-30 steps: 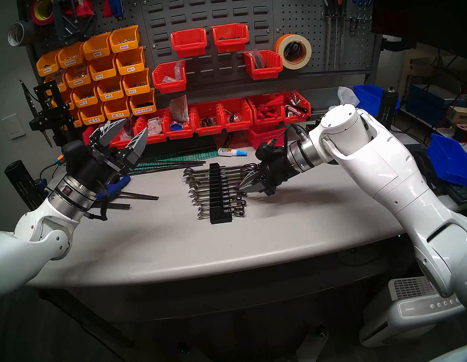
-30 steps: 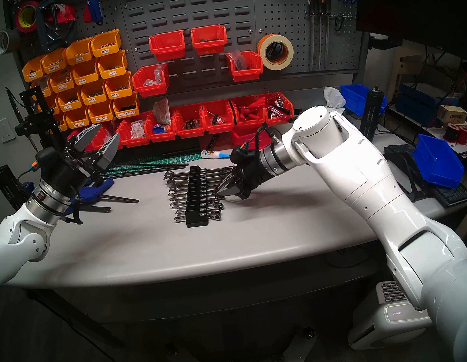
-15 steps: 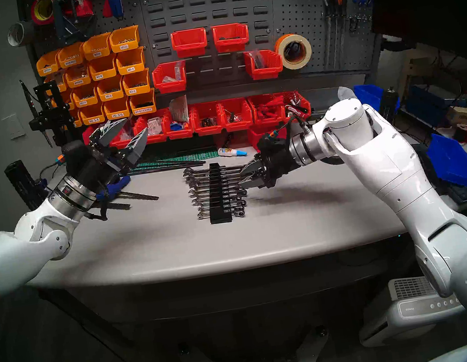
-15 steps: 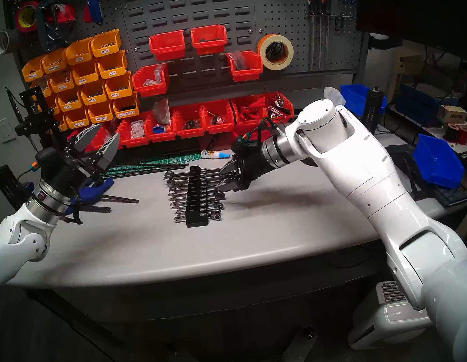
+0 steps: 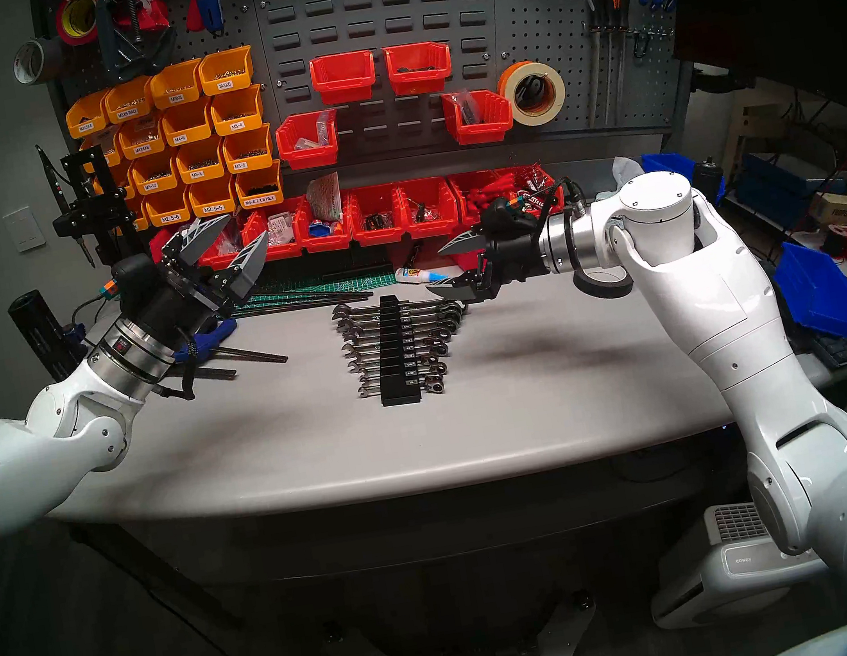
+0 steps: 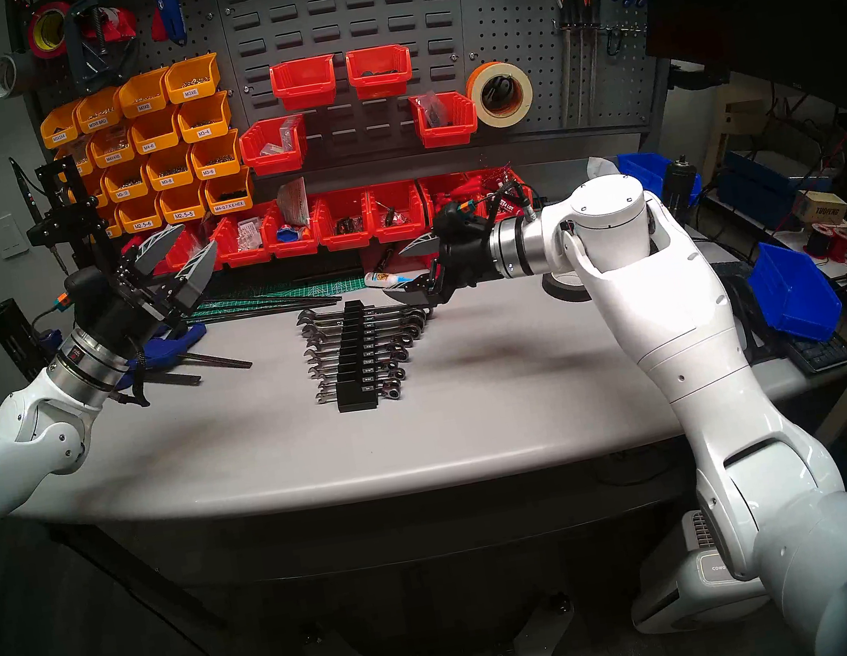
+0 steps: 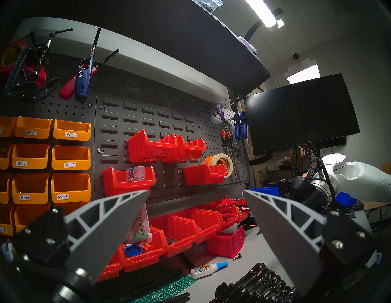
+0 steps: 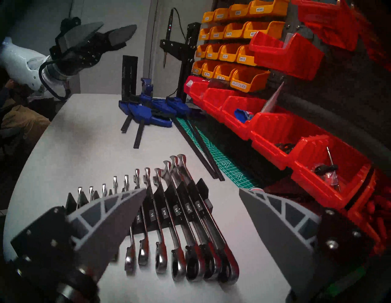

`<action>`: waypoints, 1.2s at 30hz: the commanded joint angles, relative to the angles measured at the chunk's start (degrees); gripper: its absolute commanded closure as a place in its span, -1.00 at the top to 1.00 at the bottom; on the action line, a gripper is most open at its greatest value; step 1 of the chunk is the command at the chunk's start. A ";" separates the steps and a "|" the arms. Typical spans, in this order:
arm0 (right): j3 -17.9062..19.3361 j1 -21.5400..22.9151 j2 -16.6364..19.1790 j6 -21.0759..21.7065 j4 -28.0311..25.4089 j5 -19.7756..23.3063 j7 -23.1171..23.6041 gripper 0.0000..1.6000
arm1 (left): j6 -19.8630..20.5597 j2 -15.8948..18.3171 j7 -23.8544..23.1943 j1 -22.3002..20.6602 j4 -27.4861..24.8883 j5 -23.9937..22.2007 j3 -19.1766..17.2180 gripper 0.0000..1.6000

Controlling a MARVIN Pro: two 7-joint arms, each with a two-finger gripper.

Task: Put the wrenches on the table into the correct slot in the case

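At the rack's [image 5: 395, 348] far end on the desk [image 5: 531, 401], the right hand [image 5: 447, 266] hangs spread and empty just above the racked wrenches [image 8: 179, 215], so a low sweep could catch a ring end and unseat one.

Grey table [image 5: 318, 444]: wrench rack [image 5: 396, 356] (full), glue bottle [image 5: 422, 275], clamps [image 5: 209, 337].

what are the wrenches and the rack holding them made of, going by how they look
The wrenches look like polished chrome-plated steel: mirror-bright, with sharp highlights and red reflections from the bins on their ring ends. The rack looks like moulded black plastic: dull, with little shine, stepped blocks and small white size labels. Neither can be confirmed by look alone.
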 commanded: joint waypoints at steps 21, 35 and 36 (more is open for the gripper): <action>4.35 -2.97 -1.67 -1.69 -4.17 2.59 -2.88 1.00 | -0.95 0.02 0.15 -1.41 -0.01 -0.14 -1.42 1.00; 4.39 -3.02 -1.70 -1.69 -4.22 2.59 -2.93 1.00 | -0.95 0.02 0.15 -1.41 -0.01 -0.14 -1.42 1.00; 4.39 -3.02 -1.70 -1.69 -4.22 2.59 -2.93 1.00 | -0.95 0.02 0.15 -1.41 -0.01 -0.14 -1.42 1.00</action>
